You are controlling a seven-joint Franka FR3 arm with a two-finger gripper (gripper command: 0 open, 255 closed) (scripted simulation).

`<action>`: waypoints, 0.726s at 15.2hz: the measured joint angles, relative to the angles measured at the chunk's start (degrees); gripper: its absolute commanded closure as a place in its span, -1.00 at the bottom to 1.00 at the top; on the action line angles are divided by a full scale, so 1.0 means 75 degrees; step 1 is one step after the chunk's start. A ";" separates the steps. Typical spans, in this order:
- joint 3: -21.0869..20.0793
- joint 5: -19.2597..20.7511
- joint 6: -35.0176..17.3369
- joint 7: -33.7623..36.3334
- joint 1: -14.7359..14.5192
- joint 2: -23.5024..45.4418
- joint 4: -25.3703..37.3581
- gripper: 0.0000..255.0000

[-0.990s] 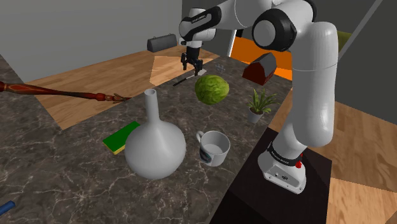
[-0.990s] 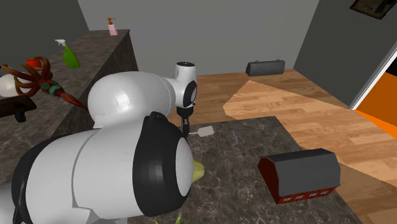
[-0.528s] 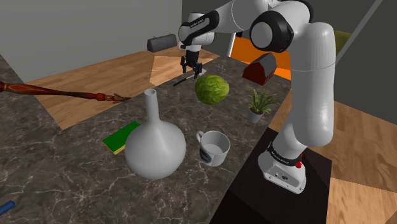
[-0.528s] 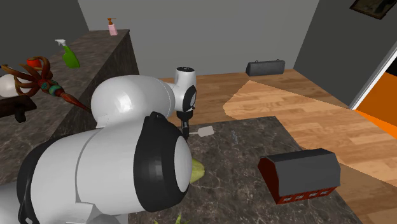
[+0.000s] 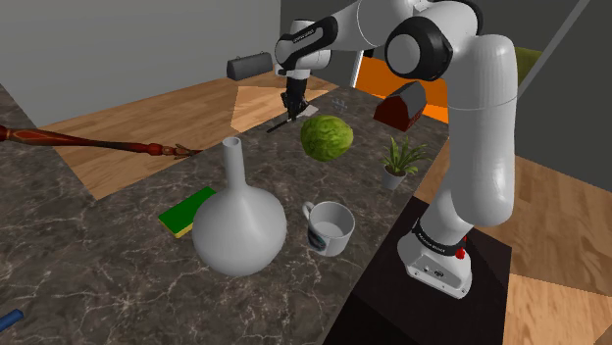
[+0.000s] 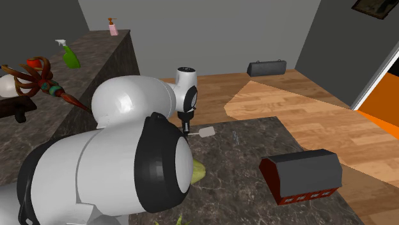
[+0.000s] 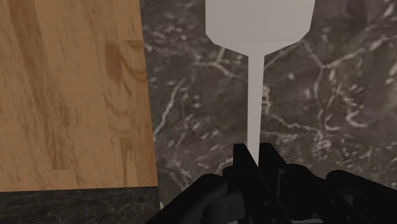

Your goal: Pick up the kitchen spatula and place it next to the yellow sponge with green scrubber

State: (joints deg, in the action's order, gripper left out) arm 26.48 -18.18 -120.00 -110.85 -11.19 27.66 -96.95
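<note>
At the far end of the dark marble countertop (image 5: 98,265), my claw (image 7: 256,156) is clenched on the thin shaft of the white flat-bladed spatula (image 7: 254,114). Both black fingers (image 7: 244,168) press against the shaft from either side. The wide blade points straight away from my fingertips over the stone. In the second exterior view the blade shows pale just beside the claw, on that view's right. I cannot tell whether the spatula rests on the marble or hangs just above it. The counter's edge runs near the shaft, with wooden floor (image 7: 70,95) beyond it.

In the shoulder view I point down close to a round green leafy ball (image 5: 327,137), which lies a little nearer the camera. Toward that view's right are a red barn-shaped box with a dark roof (image 5: 397,110) and a small potted plant (image 5: 400,157). Nearer the camera stand a large white round-bellied flask (image 5: 238,225) and a white mug (image 5: 329,227). The yellow sponge with a green top (image 5: 186,211) lies flat just beside the flask on that view's left. It is well apart from my claw and the spatula.
</note>
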 measured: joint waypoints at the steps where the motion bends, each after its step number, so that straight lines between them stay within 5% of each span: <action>1: 0.0000 0.0000 0.0000 0.0000 0.0000 0.0000 0.0000 1.00; 11: 0.0072 0.0137 0.0382 0.0100 -0.0036 -0.0221 0.0189 1.00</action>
State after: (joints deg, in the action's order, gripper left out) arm 27.02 -17.15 -117.13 -110.10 -11.46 26.01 -95.53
